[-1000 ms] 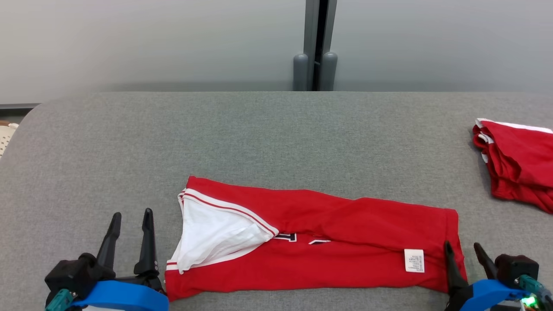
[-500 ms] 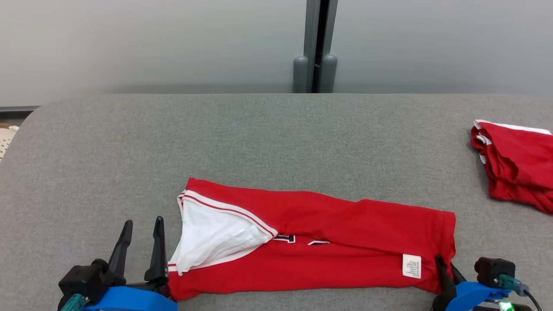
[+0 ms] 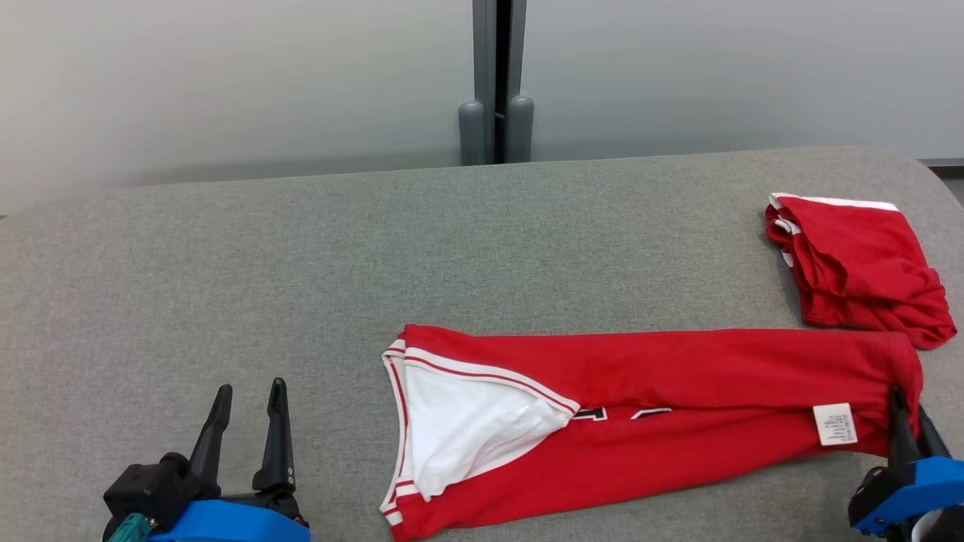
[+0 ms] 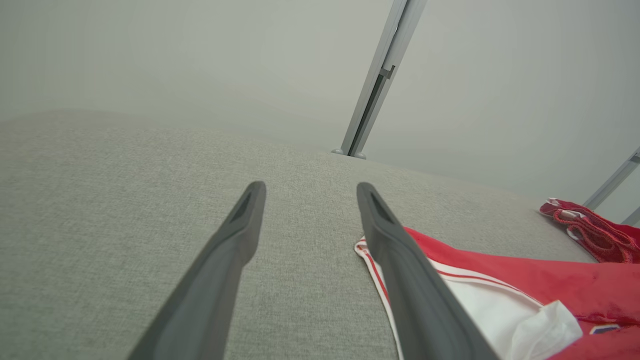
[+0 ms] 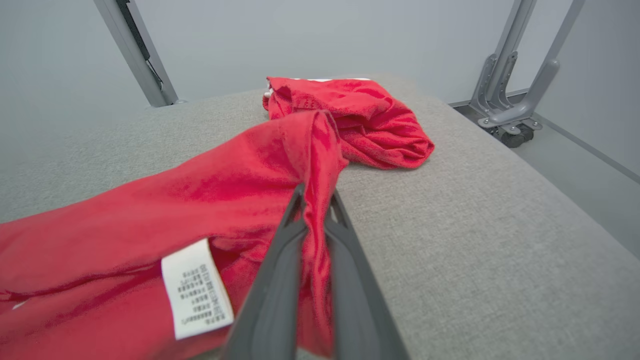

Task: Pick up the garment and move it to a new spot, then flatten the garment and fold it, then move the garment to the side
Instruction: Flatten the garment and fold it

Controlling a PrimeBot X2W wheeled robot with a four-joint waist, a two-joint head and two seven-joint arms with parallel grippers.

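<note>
A red garment (image 3: 678,399) folded into a long strip lies across the grey table (image 3: 226,286), its white lining and striped neckline at the left end (image 4: 500,305). My right gripper (image 3: 904,410) is shut on the strip's right end, near a white care label (image 3: 834,424). In the right wrist view the red cloth (image 5: 150,240) is pinched between the two fingers (image 5: 280,280) and lifted slightly. My left gripper (image 3: 248,399) stands open at the lower left, well left of the neckline, holding nothing (image 4: 307,192).
A second red garment (image 3: 851,271) lies bunched at the table's right end, touching the strip's far corner (image 5: 360,120). A grey post (image 3: 495,83) stands behind the table. The table's right edge drops off near wheeled frame legs (image 5: 510,120).
My right gripper closed on the garment's right end and pulled it to the right. The camera turned right as well. The left gripper stayed open, and the neckline is now farther from it.
</note>
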